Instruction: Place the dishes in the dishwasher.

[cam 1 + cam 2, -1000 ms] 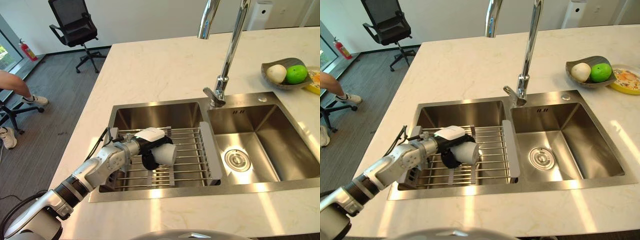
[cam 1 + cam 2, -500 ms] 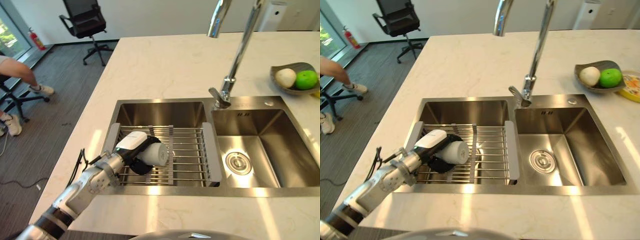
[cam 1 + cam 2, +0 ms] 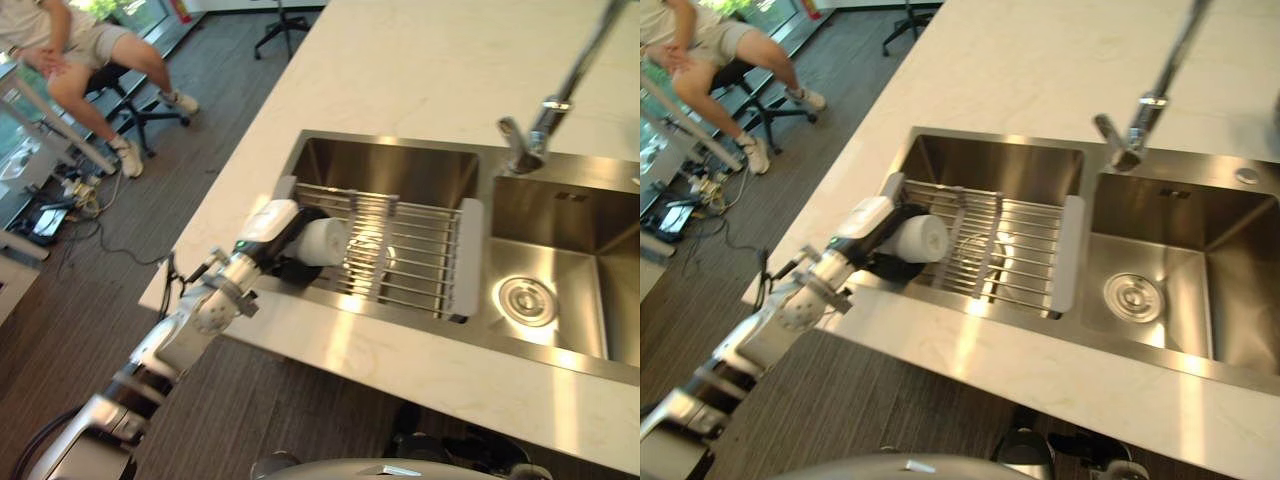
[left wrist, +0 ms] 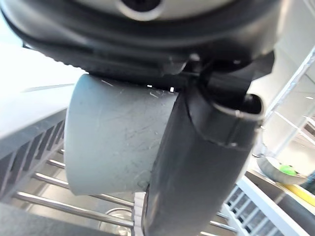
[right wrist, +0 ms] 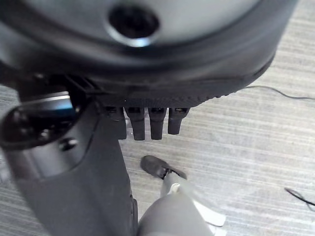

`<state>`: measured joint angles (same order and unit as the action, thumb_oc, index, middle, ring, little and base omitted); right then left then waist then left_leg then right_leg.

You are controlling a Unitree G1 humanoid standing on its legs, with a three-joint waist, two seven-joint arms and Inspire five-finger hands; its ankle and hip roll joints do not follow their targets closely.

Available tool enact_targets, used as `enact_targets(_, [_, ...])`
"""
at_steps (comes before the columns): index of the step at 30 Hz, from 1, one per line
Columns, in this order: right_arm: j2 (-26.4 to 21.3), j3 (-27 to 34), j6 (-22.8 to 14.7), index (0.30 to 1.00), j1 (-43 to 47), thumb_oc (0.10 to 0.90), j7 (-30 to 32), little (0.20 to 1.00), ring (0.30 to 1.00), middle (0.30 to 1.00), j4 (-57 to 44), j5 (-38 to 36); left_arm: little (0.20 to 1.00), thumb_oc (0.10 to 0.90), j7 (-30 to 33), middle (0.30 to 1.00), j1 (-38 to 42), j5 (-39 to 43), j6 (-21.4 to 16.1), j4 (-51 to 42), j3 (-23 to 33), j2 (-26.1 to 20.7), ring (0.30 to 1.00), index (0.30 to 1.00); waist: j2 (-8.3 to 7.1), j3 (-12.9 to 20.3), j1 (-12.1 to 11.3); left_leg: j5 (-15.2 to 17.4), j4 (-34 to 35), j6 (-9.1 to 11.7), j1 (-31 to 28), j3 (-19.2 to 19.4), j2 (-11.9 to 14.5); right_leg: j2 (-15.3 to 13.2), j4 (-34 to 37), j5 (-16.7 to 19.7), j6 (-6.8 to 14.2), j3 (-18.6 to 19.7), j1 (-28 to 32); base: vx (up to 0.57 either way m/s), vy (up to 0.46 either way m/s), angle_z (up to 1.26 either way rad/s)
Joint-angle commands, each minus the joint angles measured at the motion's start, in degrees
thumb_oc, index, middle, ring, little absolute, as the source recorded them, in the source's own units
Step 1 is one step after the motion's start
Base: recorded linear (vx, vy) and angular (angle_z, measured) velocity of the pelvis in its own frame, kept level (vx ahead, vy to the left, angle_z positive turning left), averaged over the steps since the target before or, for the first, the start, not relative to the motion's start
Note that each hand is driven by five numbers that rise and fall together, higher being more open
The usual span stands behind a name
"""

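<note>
left hand [image 3: 283, 243] is curled round a white cup [image 3: 322, 241], with its black thumb lying across the cup's side. the cup lies on its side, its closed base turned toward the faucet side, over the left end of the wire drying rack [image 3: 412, 262] that spans the left basin of the double sink [image 3: 390, 170]. in the left wrist view the thumb [image 4: 206, 162] crosses the cup's pale wall [image 4: 113, 142], and the rack's bars run beneath it. the faucet [image 3: 545, 115] rises from behind the divider between the two basins, and the right basin's drain [image 3: 526, 300] sits bare. right hand [image 5: 147, 120] hangs over grey striped flooring, its fingers straight and holding nothing. a person [image 3: 75, 45] sits on a chair off beyond the counter's left corner.
</note>
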<state>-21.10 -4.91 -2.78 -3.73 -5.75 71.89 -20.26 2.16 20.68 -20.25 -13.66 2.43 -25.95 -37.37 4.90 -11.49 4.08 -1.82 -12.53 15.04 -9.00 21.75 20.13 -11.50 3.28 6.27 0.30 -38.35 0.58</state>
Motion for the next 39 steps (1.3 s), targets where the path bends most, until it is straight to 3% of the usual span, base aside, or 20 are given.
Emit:
enact_targets(1, [3.2,-1.5,1.7,0.9,-2.8,0.8,-0.5,0.9,0.9,0.9,2.5,0.2,0.3,0.4,-0.9,0.3,-7.8,2.7,-5.0,-7.7,2.5,-4.5,0.3,0.3,0.48,3.4,-2.0,-5.7,7.8,-2.0,-2.0,-4.2,-0.9,-4.8,1.7,-1.1,10.4,3.7,-0.9,-0.32,0.377,2.06])
enact_targets(3, [3.6,0.0,1.9,0.9,-3.4,0.8,-0.1,0.9,0.9,0.9,2.6,-0.8,0.3,0.4,-1.7,0.3,-7.2,3.6,-5.7,-8.9,1.6,-5.0,0.3,0.3,1.1,4.1,-0.4,-4.2,8.9,-1.5,-3.8,-0.3,-0.2,-8.7,1.2,3.3,13.3,0.4,-1.6,-0.32,0.561,1.68])
enact_targets(4, [4.0,1.3,2.1,0.9,-3.4,0.8,-0.2,0.9,0.9,0.9,2.9,-1.4,0.3,0.4,-2.2,0.3,-8.2,3.6,-6.2,-9.8,2.4,-6.1,0.3,0.3,0.92,4.5,-0.2,1.1,9.5,-2.1,-3.4,1.0,-1.5,-11.0,1.1,5.4,14.2,0.1,-2.2,-0.23,0.641,1.68])
enact_targets(7, [4.4,2.9,2.4,0.9,-2.4,0.8,-0.2,0.9,0.9,0.9,2.7,-2.5,0.3,0.4,-3.1,0.3,-9.7,4.8,-6.8,-11.0,4.1,-8.3,0.3,0.3,-1.55,4.1,-1.9,9.8,5.9,-5.3,-0.9,-1.0,-5.0,-14.8,0.9,8.8,14.7,0.4,-1.7,-0.2,0.527,1.11])
enact_targets(9, [6.2,3.4,2.4,0.9,-2.6,0.8,-0.9,0.9,0.9,0.9,2.1,-3.1,0.3,0.4,-2.2,0.3,-10.2,4.0,-6.6,-11.4,6.6,-9.8,0.3,0.3,-3.46,3.4,-3.5,12.3,4.3,-6.6,0.6,-2.7,-6.6,-16.4,0.1,9.6,14.7,1.0,-1.1,-0.19,0.351,0.63])
enact_targets(11, [8.0,3.1,2.5,0.9,-2.5,0.8,-1.5,0.9,0.9,0.9,1.8,-3.3,0.3,0.4,0.0,0.3,-10.2,2.7,-7.2,-12.0,8.8,-10.1,0.3,0.3,-4.98,3.2,-3.4,13.8,4.1,-8.2,1.3,-5.1,-8.1,-16.5,-1.6,9.4,14.7,5.7,-1.1,-0.1,0.32,0.99])
enact_targets(13, [9.6,2.3,2.3,0.9,-2.4,0.8,-1.8,0.9,0.9,0.9,2.2,-3.7,0.3,0.4,4.4,0.3,-10.7,1.5,-7.6,-13.6,12.4,-8.8,0.3,0.3,-6.53,3.2,-2.8,13.2,5.2,-9.9,1.9,-7.7,-10.5,-15.6,-2.7,10.2,14.7,13.8,-2.2,-0.05,0.295,0.97])
enact_targets(14, [10.3,2.1,2.2,0.9,-2.5,0.8,-2.0,0.9,0.9,0.9,2.3,-4.3,0.3,0.4,6.3,0.3,-10.6,1.4,-7.5,-14.1,13.7,-7.8,0.3,0.3,-7.16,3.5,-2.6,12.7,6.0,-10.7,2.1,-9.7,-11.9,-14.7,-3.1,10.5,14.7,18.0,-2.4,0.04,0.368,1.01])
enact_targets(15, [11.3,0.8,1.9,0.9,-3.3,0.8,-2.3,0.9,0.9,0.9,1.8,-5.2,0.3,0.4,11.1,0.3,-9.8,0.6,-7.2,-14.7,16.8,-5.2,0.3,0.3,-7.92,3.7,-1.9,11.8,8.3,-12.4,2.1,-14.8,-14.5,-10.9,-5.5,8.4,14.6,26.5,-2.6,0.07,0.274,1.09])
enact_targets(16, [11.3,0.8,1.9,0.9,-3.2,0.8,-2.3,0.9,0.9,0.9,1.8,-5.2,0.3,0.4,11.1,0.3,-9.9,0.6,-7.2,-14.7,16.8,-5.2,0.3,0.3,-7.98,3.7,-1.8,11.7,8.4,-12.4,2.1,-14.9,-14.6,-11.0,-5.5,8.4,14.6,26.5,-2.6,0.06,0.353,1.36])
enact_targets(17, [12.0,-0.4,1.6,0.9,-3.4,0.8,-2.4,0.9,0.9,0.9,0.7,-5.2,0.3,0.4,14.1,0.3,-9.9,1.6,-6.0,-14.7,20.0,-3.4,0.3,0.3,-8.59,3.8,-2.6,10.3,9.7,-13.9,2.9,-18.9,-16.3,-6.2,-7.7,3.7,13.2,30.3,-2.3,0.03,0.153,1.39])
enact_targets(18, [12.0,-0.6,1.6,0.9,-3.4,0.8,-2.4,0.9,0.9,0.9,0.7,-5.2,0.3,0.4,14.0,0.3,-10.1,1.6,-5.9,-14.9,20.2,-3.4,0.3,0.3,-8.48,3.9,-2.2,10.6,9.9,-13.9,2.7,-19.3,-16.2,-6.2,-8.2,3.0,13.3,30.1,-2.2,0.06,0.235,1.63])
enact_targets(19, [11.7,-1.6,1.5,0.9,-2.9,0.8,-2.4,0.9,0.9,0.9,0.0,-5.3,0.3,0.4,15.5,0.3,-10.3,3.3,-5.1,-13.7,22.6,-1.6,0.3,0.3,-9.17,3.9,-2.6,8.9,11.1,-14.6,3.1,-23.7,-17.8,-1.0,-9.7,-0.8,11.4,31.8,-2.1,0.04,0.079,1.56])
enact_targets(20, [11.6,-1.6,1.5,0.9,-2.8,0.8,-2.4,0.9,0.9,0.9,0.0,-5.3,0.3,0.4,15.5,0.3,-10.3,3.3,-5.1,-13.7,22.7,-1.6,0.3,0.3,-9.25,4.1,-2.3,8.5,11.3,-14.6,3.4,-24.0,-17.9,-1.2,-9.7,-0.7,11.4,31.5,-2.3,0.09,0.139,1.31])
enact_targets(21, [11.1,-2.9,1.3,0.9,-2.4,0.8,-2.7,0.9,0.9,0.9,-0.4,-4.8,0.3,0.4,15.8,0.3,-10.5,5.2,-4.6,-11.9,23.5,0.1,0.3,0.3,-9.7,4.2,-3.0,7.5,12.6,-14.9,3.6,-28.2,-19.4,4.2,-8.9,-5.5,9.8,34.6,-2.1,0.06,0.055,1.1])
enact_targets(23, [11.1,-2.9,1.3,0.9,-2.3,0.8,-2.7,0.9,0.9,0.9,-0.4,-4.8,0.3,0.4,15.7,0.3,-10.5,5.2,-4.6,-11.9,23.5,0.1,0.3,0.3,-9.77,4.4,-2.7,7.1,12.7,-14.9,3.9,-28.5,-19.5,4.1,-8.9,-5.4,9.8,34.3,-2.3,0.08,0.028,1.47])
enact_targets(24, [10.6,-3.5,1.1,0.9,-2.2,0.8,-3.0,0.9,0.9,0.9,-0.5,-4.1,0.3,0.4,13.4,0.3,-10.8,6.6,-4.8,-10.6,22.5,1.7,0.3,0.3,-10.6,3.9,-3.5,5.8,13.7,-14.9,4.0,-35.4,-22.0,7.3,-10.0,-7.1,8.9,39.1,-1.6,0.09,0.0,1.97])
enact_targets(26, [10.3,-3.6,1.3,0.9,-1.9,0.8,-2.8,0.9,0.9,0.9,0.2,-4.1,0.3,0.4,12.7,0.3,-11.4,7.6,-4.9,-10.3,22.1,2.0,0.3,0.3,-10.87,4.0,-3.6,4.9,13.8,-14.5,4.6,-37.7,-22.7,7.6,-9.3,-7.6,8.2,39.4,-0.9,0.07,-0.04,2.03])
enact_targets(33, [10.4,-6.3,1.1,0.9,1.9,0.8,-1.5,0.9,0.9,0.9,-0.4,-2.3,0.3,0.4,11.6,0.3,-19.4,14.9,-5.0,-8.2,24.9,4.4,0.3,0.3,-10.82,6.0,-8.7,3.7,15.1,-11.9,5.3,-42.4,-22.5,6.1,-1.1,-7.3,6.8,30.2,6.1,0.09,-0.093,1.1])
enact_targets(39, [9.9,-6.6,0.3,0.9,1.9,0.8,-1.0,0.9,0.9,0.9,-2.6,-1.9,0.3,0.4,12.3,0.3,-18.6,16.5,-4.7,-5.9,23.7,5.7,0.3,0.3,-11.15,5.6,-8.6,2.7,14.9,-10.5,7.3,-40.7,-21.9,5.1,0.4,-7.4,7.3,23.7,8.1,-0.02,-0.01,0.7])
